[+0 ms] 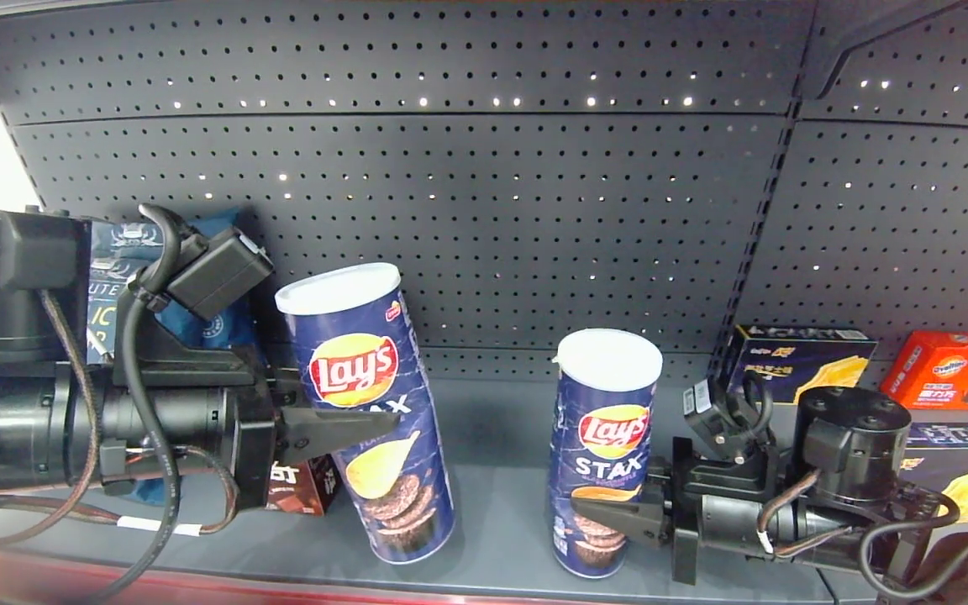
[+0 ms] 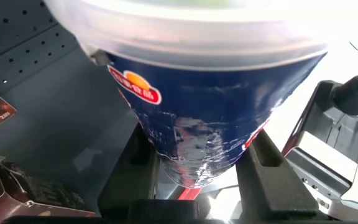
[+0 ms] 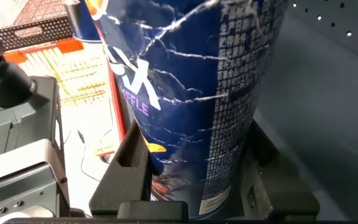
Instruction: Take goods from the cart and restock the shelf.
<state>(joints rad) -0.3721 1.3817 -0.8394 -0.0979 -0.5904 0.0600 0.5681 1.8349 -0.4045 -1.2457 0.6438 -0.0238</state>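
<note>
The left arm is held level, reaching in from the robot's left. The left fingers (image 1: 328, 430) are closed round the middle of the left chips can (image 1: 366, 370), which is tilted with its lid toward that arm; its base appears to touch the shelf (image 1: 501, 470), though contact is not clearly seen. The right arm is held low and level from the robot's right, and the right fingers (image 1: 618, 514) are clamped on the lower part of the right chips can (image 1: 606, 420), which stands upright on the shelf, apart from the first.
</note>
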